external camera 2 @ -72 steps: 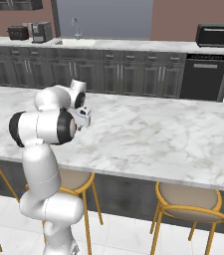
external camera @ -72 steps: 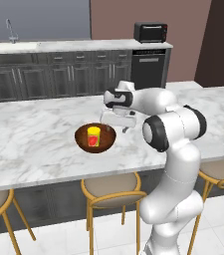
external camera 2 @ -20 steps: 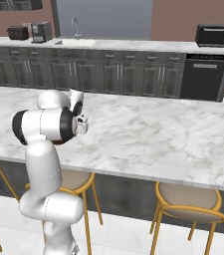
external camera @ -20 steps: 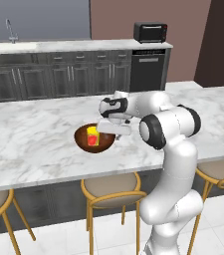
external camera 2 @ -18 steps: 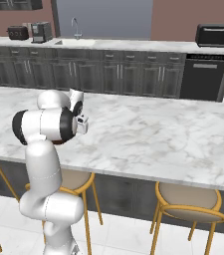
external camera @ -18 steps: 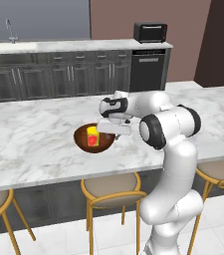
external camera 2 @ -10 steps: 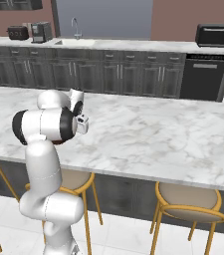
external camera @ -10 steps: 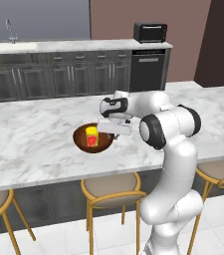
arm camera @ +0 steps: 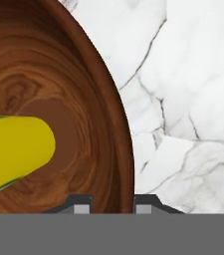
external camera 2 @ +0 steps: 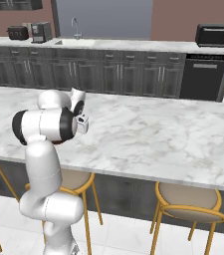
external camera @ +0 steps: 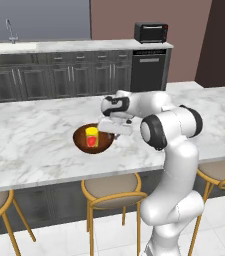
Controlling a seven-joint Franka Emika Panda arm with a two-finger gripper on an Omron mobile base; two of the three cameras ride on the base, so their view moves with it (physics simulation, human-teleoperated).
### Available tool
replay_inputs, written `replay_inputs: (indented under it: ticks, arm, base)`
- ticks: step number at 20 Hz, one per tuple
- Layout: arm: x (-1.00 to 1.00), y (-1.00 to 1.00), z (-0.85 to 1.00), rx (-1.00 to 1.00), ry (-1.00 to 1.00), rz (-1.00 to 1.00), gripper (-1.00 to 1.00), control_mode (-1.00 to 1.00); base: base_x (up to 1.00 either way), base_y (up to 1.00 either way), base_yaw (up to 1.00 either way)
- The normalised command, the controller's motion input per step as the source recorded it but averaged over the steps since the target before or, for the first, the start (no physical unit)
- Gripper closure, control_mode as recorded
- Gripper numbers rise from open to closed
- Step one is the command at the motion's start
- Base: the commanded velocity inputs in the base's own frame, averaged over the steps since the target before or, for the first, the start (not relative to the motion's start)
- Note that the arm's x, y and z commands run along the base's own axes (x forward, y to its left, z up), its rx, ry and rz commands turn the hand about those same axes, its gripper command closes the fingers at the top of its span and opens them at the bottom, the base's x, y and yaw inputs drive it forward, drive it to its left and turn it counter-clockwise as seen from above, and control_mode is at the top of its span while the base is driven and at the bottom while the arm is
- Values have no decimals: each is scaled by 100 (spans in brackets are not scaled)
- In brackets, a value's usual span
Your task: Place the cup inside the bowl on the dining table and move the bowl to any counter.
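The dark wooden bowl (external camera: 80, 141) sits on the dining table (external camera: 34, 130) with the yellow cup (external camera: 91, 137) standing inside it. My gripper (external camera: 109, 134) reaches down at the bowl's right edge. In the hand view the bowl (arm camera: 58, 74) takes up the left side, with the cup (arm camera: 14, 149) inside it at the left. There my gripper (arm camera: 112, 205) straddles the bowl's rim, one fingertip inside the bowl and one outside over the marble (arm camera: 193, 74). The jaws stand narrow, shut on the rim. In the right base view my own arm hides the bowl.
Gold-framed stools (external camera: 109, 187) line the near side of the dining table. Behind it runs the counter (external camera: 59, 46) with a sink faucet (external camera: 9, 30) at the left and a toaster oven (external camera: 151, 32) at the right. The same counter (external camera 2: 133, 46) spans the right base view.
The jaws have drawn together onto the bowl's rim. The arm, bowl and cup have barely shifted.
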Motion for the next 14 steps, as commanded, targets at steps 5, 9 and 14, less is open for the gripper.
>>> replay_inputs:
  ticks: [5, 9, 14]
  arm:
    - [-2, -14, 37, 10, 0, 0, 100, -100]
    - [-2, -21, 39, 12, 0, 0, 100, -100]
    - [-12, -26, 41, 9, 0, 0, 100, -100]
  base:
    - [0, 0, 0]
    - [0, 0, 0]
    - [0, 0, 0]
